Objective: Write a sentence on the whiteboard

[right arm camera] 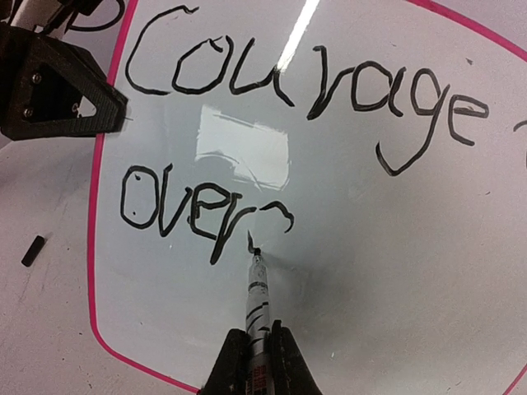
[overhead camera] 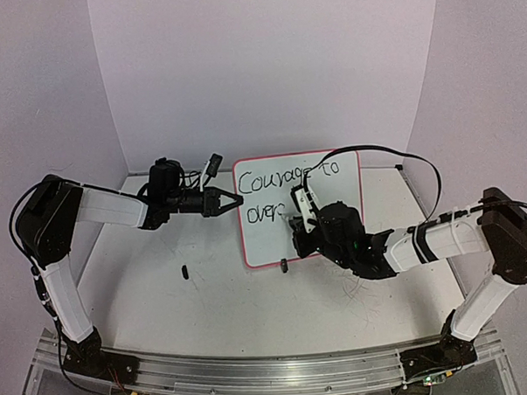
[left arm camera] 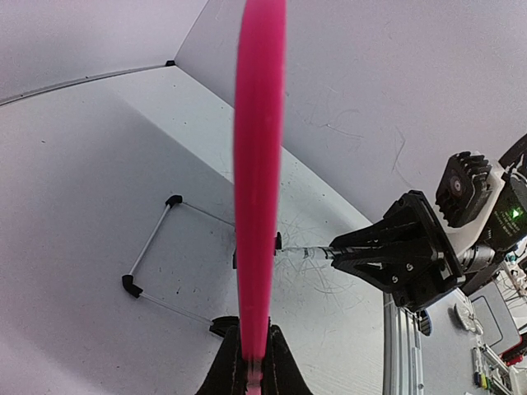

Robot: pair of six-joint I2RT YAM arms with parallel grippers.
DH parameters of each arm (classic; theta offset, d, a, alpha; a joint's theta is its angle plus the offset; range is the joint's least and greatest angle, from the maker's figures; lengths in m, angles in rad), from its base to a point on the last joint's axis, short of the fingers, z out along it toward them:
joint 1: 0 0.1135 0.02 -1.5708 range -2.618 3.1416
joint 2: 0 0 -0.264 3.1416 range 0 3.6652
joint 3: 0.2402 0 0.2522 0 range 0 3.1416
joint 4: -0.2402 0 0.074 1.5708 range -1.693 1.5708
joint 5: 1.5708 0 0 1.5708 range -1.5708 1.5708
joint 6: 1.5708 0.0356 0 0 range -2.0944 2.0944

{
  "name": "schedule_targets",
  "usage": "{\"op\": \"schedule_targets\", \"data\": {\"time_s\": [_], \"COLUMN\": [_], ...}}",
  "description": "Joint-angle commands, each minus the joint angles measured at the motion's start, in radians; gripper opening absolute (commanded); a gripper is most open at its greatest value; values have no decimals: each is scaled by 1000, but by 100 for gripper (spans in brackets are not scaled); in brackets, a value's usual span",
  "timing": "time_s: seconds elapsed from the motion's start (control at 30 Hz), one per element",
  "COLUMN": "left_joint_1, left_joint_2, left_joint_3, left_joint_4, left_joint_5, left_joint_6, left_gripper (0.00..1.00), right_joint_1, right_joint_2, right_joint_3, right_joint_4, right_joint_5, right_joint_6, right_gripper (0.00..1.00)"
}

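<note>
The whiteboard (overhead camera: 274, 241), white with a red-pink frame, stands tilted at the middle of the table. It reads "Courage to" and below that "over" plus a short curved stroke. My left gripper (overhead camera: 237, 201) is shut on the board's left edge; the left wrist view shows the pink frame (left arm camera: 259, 164) edge-on between the left gripper's (left arm camera: 255, 354) jaws. My right gripper (overhead camera: 297, 215) is shut on a marker (right arm camera: 257, 296), whose tip touches the whiteboard (right arm camera: 370, 247) just right of "over". The right gripper (right arm camera: 255, 362) sits low in front of the board.
A small black piece (overhead camera: 184, 272) lies on the table left of the board. A black clip foot (overhead camera: 285, 266) sits under the board's lower edge. A thin rod frame with black corners (left arm camera: 152, 247) lies behind the board. Walls close the back and sides.
</note>
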Motion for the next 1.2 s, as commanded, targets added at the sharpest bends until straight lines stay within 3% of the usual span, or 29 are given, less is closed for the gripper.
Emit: {"op": "schedule_targets", "data": {"time_s": [0.0, 0.4, 1.17], "left_joint_1": [-18, -18, -18], "left_joint_2": [-29, -28, -27], "left_joint_3": [21, 22, 23], "left_joint_4": [12, 12, 12], "left_joint_5": [43, 44, 47], "left_joint_6": [34, 35, 35], "left_gripper": [0, 0, 0], "right_joint_1": [-4, -29, -61], "right_joint_2": [-20, -129, -36], "right_joint_3": [-3, -36, 17], "right_joint_4": [-12, 28, 54], "right_joint_5": [61, -6, -21], "right_joint_6": [13, -7, -22], "right_gripper": [0, 0, 0]}}
